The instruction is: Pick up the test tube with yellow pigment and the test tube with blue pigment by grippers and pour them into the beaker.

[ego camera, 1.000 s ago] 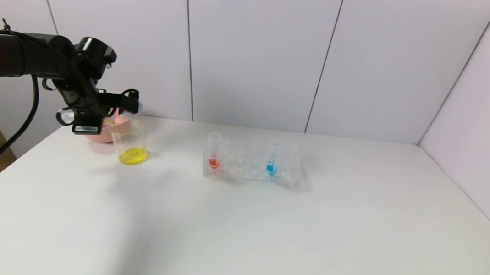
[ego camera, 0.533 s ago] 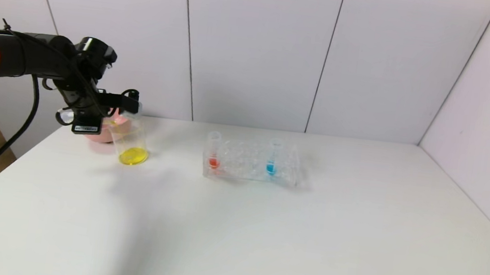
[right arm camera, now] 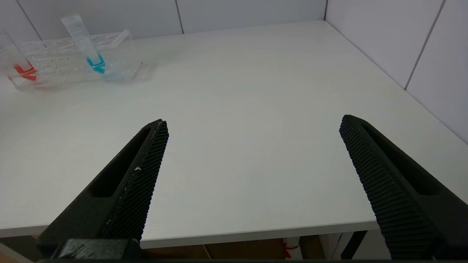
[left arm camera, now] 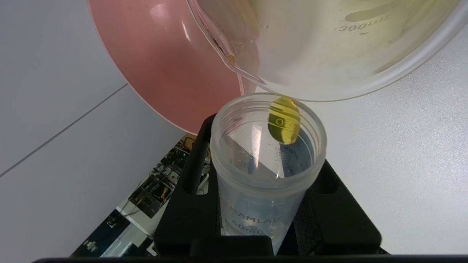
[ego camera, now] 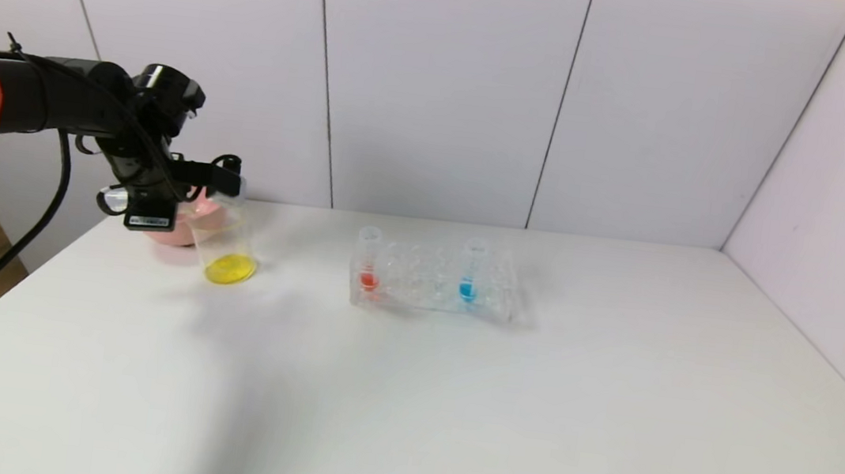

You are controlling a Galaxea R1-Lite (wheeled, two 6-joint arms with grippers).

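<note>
Head view: left gripper [ego camera: 225, 184] grips the test tube with yellow pigment [ego camera: 230, 190], tipped over the beaker [ego camera: 224, 246] just below
Left wrist view: last drop (clinging) could spill outside
Right wrist view: right gripper [right arm camera: 252, 146] wide open, empty; test tube with blue pigment [right arm camera: 86, 45] far ahead in rack [right arm camera: 117, 54]

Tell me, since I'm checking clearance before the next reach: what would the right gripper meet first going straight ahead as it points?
Probably nothing close: the open right gripper points over bare table, toward the far wall. The rack holding the blue tube lies off that line, though depth is uncertain.
</note>
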